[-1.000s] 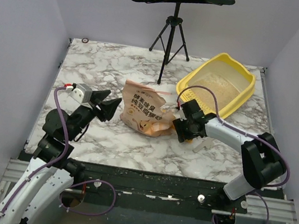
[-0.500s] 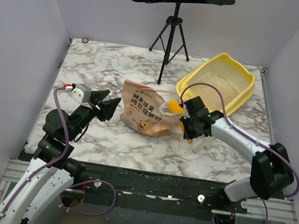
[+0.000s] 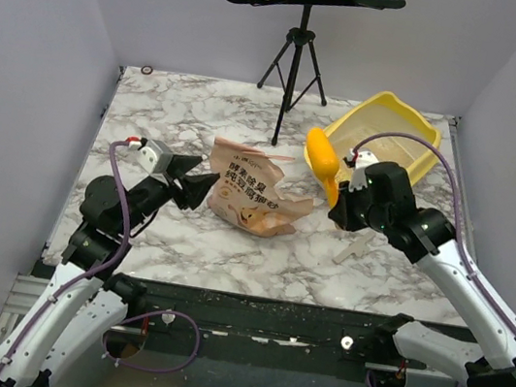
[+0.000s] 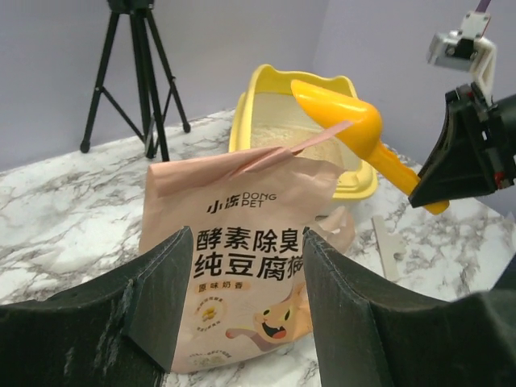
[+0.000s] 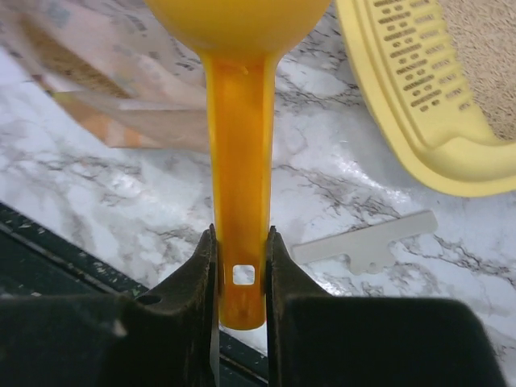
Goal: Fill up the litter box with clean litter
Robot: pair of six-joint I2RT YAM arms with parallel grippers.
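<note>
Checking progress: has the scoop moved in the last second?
Yes. The scoop, clamped in the right gripper, went up and away from the bag, toward the litter box.

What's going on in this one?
The right tool is shut on the handle of an orange scoop, holding it raised between the bag and the litter box. The box has some beige litter in it. The left tool is open, facing the bag without gripping it. Whether the scoop is loaded cannot be told.
</note>
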